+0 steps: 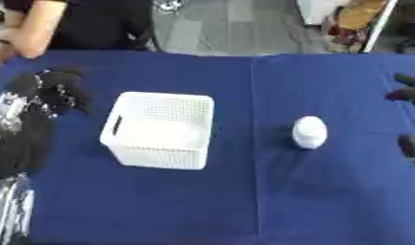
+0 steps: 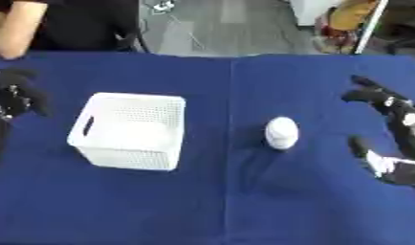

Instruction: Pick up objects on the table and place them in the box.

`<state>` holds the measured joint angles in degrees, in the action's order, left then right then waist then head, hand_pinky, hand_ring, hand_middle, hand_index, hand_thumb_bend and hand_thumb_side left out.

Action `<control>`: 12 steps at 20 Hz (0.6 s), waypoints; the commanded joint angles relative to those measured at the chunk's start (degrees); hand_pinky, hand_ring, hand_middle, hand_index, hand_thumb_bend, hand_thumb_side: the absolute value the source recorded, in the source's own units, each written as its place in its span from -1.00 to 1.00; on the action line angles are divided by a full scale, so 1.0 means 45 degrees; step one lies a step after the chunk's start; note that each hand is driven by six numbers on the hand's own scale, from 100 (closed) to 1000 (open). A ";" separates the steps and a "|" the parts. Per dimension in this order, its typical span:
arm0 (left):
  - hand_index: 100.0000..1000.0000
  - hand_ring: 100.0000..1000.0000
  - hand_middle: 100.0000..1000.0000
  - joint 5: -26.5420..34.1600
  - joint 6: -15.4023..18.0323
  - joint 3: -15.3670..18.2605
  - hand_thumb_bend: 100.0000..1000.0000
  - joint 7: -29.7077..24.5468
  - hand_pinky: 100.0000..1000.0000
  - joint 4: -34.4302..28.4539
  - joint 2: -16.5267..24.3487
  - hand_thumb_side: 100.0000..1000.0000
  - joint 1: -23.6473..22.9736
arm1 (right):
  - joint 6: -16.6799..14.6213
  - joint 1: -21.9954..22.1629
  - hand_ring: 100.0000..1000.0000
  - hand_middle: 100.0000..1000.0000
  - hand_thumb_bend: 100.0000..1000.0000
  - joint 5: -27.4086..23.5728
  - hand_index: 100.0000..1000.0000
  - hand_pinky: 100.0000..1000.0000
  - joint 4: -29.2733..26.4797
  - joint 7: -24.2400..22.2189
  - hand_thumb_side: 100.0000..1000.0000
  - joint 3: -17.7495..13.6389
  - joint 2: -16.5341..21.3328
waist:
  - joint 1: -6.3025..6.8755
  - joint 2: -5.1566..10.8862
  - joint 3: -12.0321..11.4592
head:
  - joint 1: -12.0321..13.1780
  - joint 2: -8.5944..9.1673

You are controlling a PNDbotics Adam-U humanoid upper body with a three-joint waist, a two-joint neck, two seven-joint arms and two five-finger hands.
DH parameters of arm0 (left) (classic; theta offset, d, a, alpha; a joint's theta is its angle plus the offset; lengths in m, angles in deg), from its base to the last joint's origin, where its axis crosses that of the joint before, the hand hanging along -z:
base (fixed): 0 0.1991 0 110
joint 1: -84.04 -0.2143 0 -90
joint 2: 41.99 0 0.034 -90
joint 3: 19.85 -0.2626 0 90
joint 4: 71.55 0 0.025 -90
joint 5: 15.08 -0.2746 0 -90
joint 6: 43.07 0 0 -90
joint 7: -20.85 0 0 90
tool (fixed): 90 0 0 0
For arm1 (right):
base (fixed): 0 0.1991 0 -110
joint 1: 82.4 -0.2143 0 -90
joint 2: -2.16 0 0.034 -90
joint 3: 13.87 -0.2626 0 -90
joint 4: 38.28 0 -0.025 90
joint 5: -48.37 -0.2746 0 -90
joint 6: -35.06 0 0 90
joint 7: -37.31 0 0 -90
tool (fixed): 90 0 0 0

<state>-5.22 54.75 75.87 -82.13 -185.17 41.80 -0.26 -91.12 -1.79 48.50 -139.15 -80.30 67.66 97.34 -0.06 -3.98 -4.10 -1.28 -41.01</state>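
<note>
Blue cloth covers the table nearest the camera. On it a white rounded object stands to the left of the right hand, apart from it, with no clear long axis. That hand's fingers are spread, holding nothing. Further left sits the white basket, beside the left hand, whose fingers look relaxed. The right hand seems nearer the object.

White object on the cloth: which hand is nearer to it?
Right. The right hand is open just right of the white object; the left hand sits beyond the box, far left.
</note>
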 commanded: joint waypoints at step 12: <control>0.34 0.02 0.40 -0.0014 0.0004 0.0060 -0.95 0.0022 -0.17 -0.0215 0.0111 0.92 0.0113 | -0.0809 -0.0036 0.95 0.24 -0.65 -0.0073 0.72 0.69 -0.0214 -0.0862 -0.18 -0.0174 0.0171 | 0.0009 0.0107 0.0002 | 0.0062 0.0107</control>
<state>-5.22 54.74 75.87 -82.13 -185.17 41.80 -0.26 -90.99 -1.76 48.49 -139.15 -80.43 67.49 97.34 -0.05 -3.98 -4.06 -1.28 -41.01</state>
